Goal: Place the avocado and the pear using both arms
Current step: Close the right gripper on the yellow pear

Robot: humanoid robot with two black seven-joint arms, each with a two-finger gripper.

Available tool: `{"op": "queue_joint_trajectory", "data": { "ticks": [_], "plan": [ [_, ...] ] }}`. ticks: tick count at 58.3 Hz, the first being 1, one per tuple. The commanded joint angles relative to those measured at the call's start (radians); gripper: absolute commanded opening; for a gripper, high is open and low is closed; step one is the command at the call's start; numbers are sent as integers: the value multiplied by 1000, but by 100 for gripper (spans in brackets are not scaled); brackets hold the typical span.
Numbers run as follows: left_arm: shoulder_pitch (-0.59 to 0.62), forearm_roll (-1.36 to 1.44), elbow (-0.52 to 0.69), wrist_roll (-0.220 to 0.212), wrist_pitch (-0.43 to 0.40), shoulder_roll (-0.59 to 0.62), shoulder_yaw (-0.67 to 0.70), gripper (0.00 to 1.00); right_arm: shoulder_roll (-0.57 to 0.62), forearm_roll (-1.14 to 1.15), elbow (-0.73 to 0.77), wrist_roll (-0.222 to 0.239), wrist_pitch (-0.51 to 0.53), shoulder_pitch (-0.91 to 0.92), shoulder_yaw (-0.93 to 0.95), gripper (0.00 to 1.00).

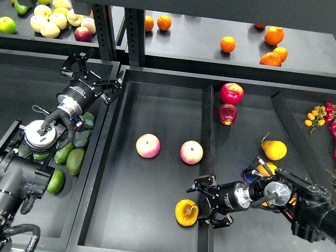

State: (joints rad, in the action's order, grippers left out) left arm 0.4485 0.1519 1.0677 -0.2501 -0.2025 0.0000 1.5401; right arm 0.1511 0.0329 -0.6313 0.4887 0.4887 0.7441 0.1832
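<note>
The pear (186, 212), yellow-orange with a brown patch, lies on the floor of the middle tray (131, 210) near its front right corner. My right gripper (203, 205) is open just to the right of it, jaws spread over the tray's right wall and not holding it. My left gripper (94, 77) is open and empty above the wall between the left bin and the middle tray. Several green avocados lie in the left bin under my left arm. A brighter green avocado (55, 181) is at the front; I cannot tell which is the task's one.
Two pink-yellow apples (148, 145) (191, 152) lie mid-tray. Two red apples (231, 93) and clean yellow pears (274, 149) sit in the right bin. Oranges (273, 37) and pale apples (50, 23) are on the back shelf. An upright black post (105, 26) stands behind my left gripper.
</note>
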Motion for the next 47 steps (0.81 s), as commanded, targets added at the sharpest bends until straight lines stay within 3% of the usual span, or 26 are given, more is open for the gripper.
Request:
{"op": "queue_joint_trajectory", "data": {
  "ticks": [1, 19, 22, 25, 47],
  "plan": [
    [-1, 0, 0, 0, 0, 0, -6, 100, 2, -21, -1, 0, 0, 1, -14, 76],
    [-1, 0, -2, 0, -1, 0, -6, 100, 28, -113, -4, 0, 0, -14, -33, 58],
    [-1, 0, -3, -1, -1, 0, -6, 100, 36, -136, -5, 0, 0, -15, -34, 53],
    [-1, 0, -6, 0, -3, 0, -6, 100, 42, -148, -7, 0, 0, -14, -39, 42],
    [-11, 0, -3, 0, -8, 0, -9, 100, 36, -188, -33, 0, 0, -9, -76, 11]
  ]
}}
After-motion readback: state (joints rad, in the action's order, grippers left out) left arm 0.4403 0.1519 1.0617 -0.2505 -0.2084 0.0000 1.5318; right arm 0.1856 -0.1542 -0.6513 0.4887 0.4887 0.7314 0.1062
